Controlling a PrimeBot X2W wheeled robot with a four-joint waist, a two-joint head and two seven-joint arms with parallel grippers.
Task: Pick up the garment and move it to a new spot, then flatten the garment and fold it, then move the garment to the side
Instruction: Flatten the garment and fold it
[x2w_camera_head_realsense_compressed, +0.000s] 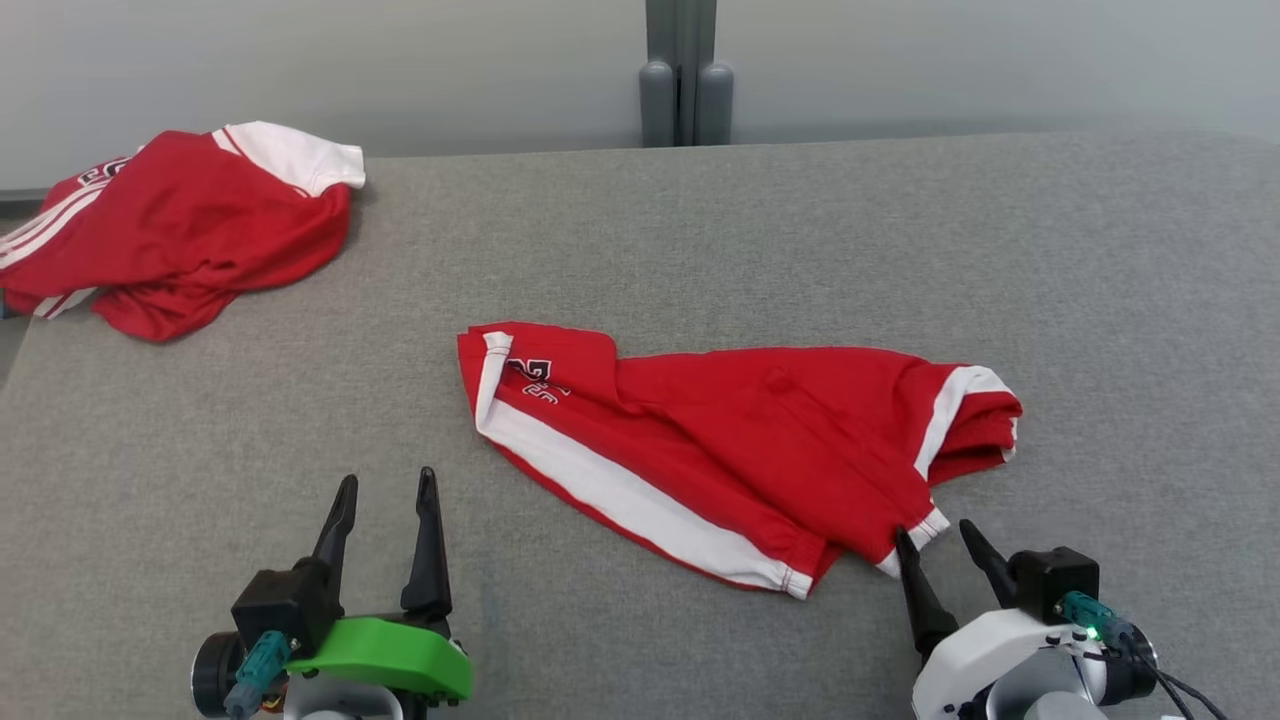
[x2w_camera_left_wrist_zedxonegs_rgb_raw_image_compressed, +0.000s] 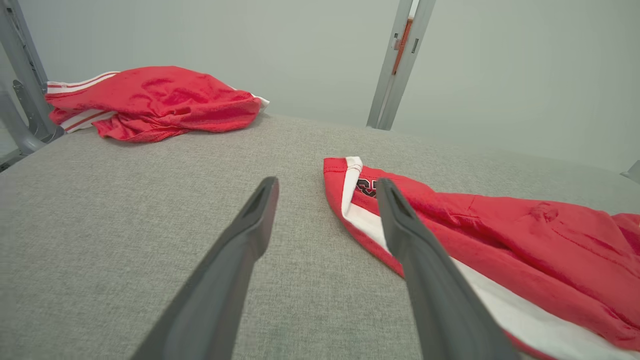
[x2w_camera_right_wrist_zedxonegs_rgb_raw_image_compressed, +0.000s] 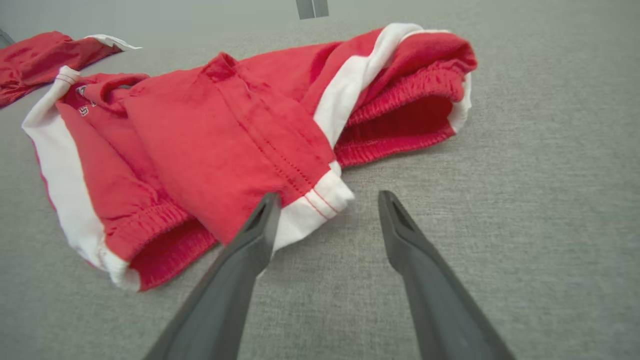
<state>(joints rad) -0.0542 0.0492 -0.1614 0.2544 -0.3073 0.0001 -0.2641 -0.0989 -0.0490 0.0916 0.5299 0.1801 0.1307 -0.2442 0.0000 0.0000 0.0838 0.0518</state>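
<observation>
**Red garment (x2w_camera_head_realsense_compressed: 740, 440) rumpled on grey tabletop (x2w_camera_head_realsense_compressed: 700, 230)**

Head view: the garment lies mid-tabletop, white stripe along its near edge. The left tool (x2w_camera_head_realsense_compressed: 387, 476) is released and empty, near the garment's left end. The right tool (x2w_camera_head_realsense_compressed: 933, 529) is also released, at the near right hem. A second red garment (x2w_camera_head_realsense_compressed: 180, 225) sits at the far left.

Left wrist view: the left tool's fingers (x2w_camera_left_wrist_zedxonegs_rgb_raw_image_compressed: 250, 225) are spread, with the garment (x2w_camera_left_wrist_zedxonegs_rgb_raw_image_compressed: 500, 235) to the right.

Right wrist view: one finger crosses the white cuff (x2w_camera_right_wrist_zedxonegs_rgb_raw_image_compressed: 310, 205); whether they touch I cannot tell.

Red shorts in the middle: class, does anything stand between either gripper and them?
Nothing visible does. Bare grey surface lies between the open left gripper and the red shorts; the open right gripper sits at their near corner. The other red garment lies apart, at the far left.
</observation>
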